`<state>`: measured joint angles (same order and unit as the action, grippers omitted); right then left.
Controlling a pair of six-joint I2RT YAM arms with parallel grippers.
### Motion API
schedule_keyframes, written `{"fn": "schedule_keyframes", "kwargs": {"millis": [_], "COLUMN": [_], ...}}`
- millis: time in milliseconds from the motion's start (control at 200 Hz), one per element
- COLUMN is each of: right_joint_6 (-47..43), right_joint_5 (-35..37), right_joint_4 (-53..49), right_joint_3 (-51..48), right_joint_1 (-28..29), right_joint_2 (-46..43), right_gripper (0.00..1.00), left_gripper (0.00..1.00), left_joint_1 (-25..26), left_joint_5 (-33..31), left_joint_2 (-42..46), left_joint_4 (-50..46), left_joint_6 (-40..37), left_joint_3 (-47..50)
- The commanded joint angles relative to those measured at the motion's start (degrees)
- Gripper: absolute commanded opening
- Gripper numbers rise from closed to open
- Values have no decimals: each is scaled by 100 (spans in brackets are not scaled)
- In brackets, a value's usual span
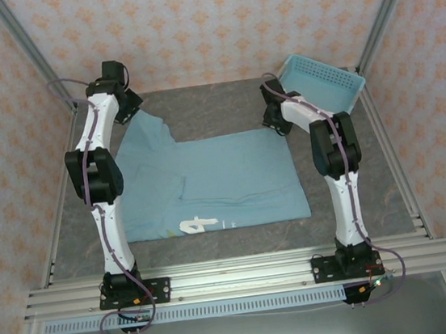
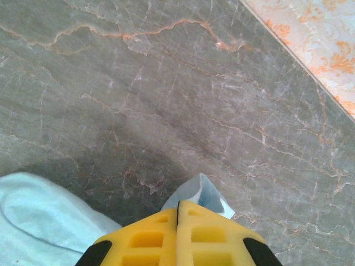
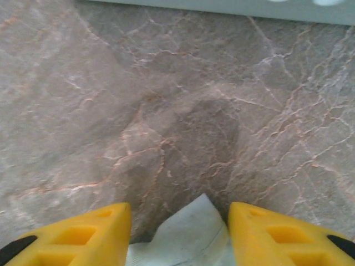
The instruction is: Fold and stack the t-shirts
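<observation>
While one light blue t-shirt [image 1: 224, 179] lies on the tabletop [image 1: 224, 106], left jaws clamp its far-left corner, right jaws gape around another; one basket [image 1: 322, 81] occupies the far-right corner.

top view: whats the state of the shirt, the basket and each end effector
t-shirt, spread mostly flat on the table, white print toward the near edge
basket, empty, at the far right corner
left end effector, shut on a bit of the t-shirt's cloth
right end effector, open, a t-shirt corner between its fingers, not pinched
</observation>
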<state>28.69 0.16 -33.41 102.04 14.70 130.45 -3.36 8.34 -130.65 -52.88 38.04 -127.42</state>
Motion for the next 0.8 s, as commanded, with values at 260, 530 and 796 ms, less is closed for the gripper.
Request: {"fn": "schedule_keyframes", "kwargs": {"millis": [260,530,796], "right_joint_6": [69,-173,-264], "right_joint_5": [269,115,-210], "right_joint_4": [-534,-582,-708], "right_joint_3": [138,0,-733], "right_joint_1": [-18,30,105], "right_joint_2": [58,-576,-1452], "right_gripper": [11,0,0], "left_gripper": [0,0,0], "left_joint_1": [45,63,67], "left_joint_5": [36,204,393], "left_joint_2": [560,1371,2955], "left_joint_4": [-110,4,-66], "left_joint_6": [25,20,-268], "left_joint_3": [271,1084,2681]}}
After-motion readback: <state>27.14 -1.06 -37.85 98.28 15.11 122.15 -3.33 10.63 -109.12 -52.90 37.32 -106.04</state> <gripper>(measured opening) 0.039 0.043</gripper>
